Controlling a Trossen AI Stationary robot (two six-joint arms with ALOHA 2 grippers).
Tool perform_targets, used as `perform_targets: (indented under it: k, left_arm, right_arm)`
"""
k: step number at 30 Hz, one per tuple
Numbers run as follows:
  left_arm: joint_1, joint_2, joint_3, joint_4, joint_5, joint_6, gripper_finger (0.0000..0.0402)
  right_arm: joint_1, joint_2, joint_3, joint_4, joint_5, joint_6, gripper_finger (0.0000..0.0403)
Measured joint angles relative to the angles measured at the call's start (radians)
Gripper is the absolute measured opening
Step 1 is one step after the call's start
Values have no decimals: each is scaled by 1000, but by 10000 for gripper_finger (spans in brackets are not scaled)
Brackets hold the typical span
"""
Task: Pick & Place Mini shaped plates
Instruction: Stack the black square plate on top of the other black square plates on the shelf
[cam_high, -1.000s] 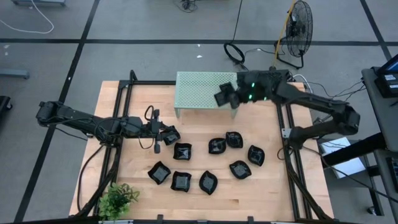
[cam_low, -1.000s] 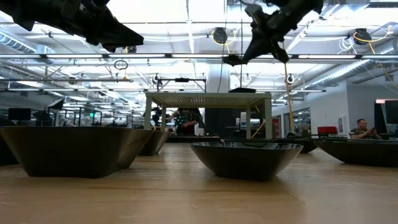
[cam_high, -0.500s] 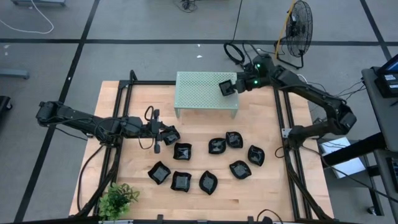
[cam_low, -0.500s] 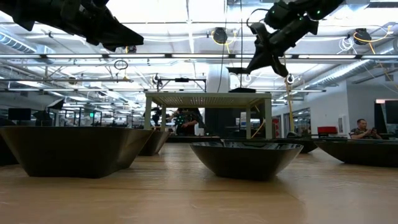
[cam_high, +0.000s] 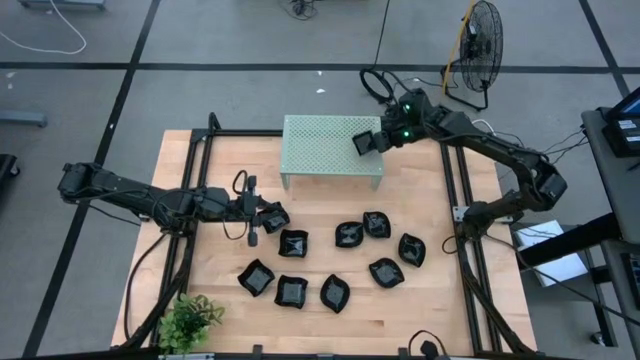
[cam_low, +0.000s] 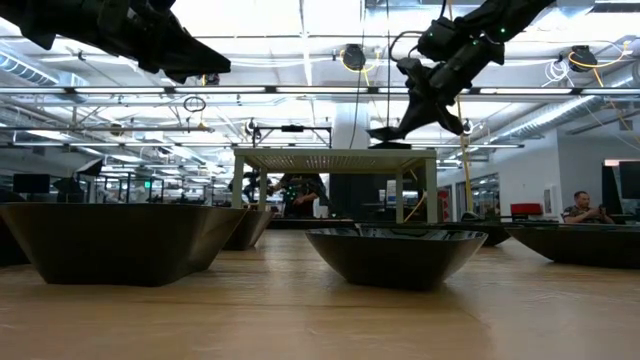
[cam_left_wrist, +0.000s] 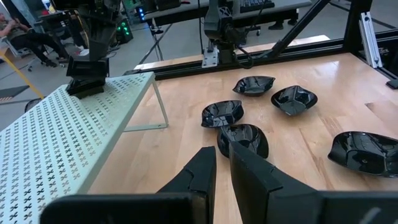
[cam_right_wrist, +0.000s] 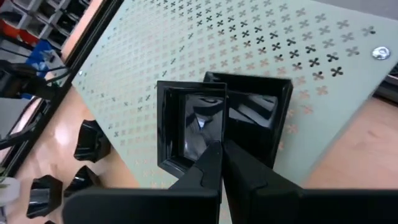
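Pinching glossy black square plate, right claw over perforated green stand.

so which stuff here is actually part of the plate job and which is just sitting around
Part of the job:
- square plate held by the right gripper over the stand
- loose black plates on the table
- left gripper, raised beside the plates
- green perforated stand

Just lying about:
- small plant at the table corner
- floor fan
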Motion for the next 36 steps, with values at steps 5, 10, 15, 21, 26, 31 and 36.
perform_targets:
  k: [5, 10, 15, 21, 26, 31, 36]
  left_arm:
    - [0, 0, 0, 0, 0, -1, 51]
    - [0, 0, 0, 0, 0, -1, 51]
    - [0, 0, 0, 0, 0, -1, 51]
    - [0, 0, 0, -6, 0, -1, 51]
    - [0, 0, 0, -12, 0, -1, 51]
    - [0, 0, 0, -12, 0, -1, 51]
    - [0, 0, 0, -12, 0, -1, 51]
  right_arm:
    - [0, 0, 0, 0, -1, -2, 0]
    - [0, -6, 0, 23, 0, 0, 0]
    - [1, -6, 0, 55, 57, -4, 0]
    - [0, -6, 0, 16, 128, -43, 0]
    - [0, -6, 0, -2, 125, -44, 0]
    - [2, -6, 0, -4, 119, -44, 0]
    - [2, -6, 0, -4, 87, -44, 5]
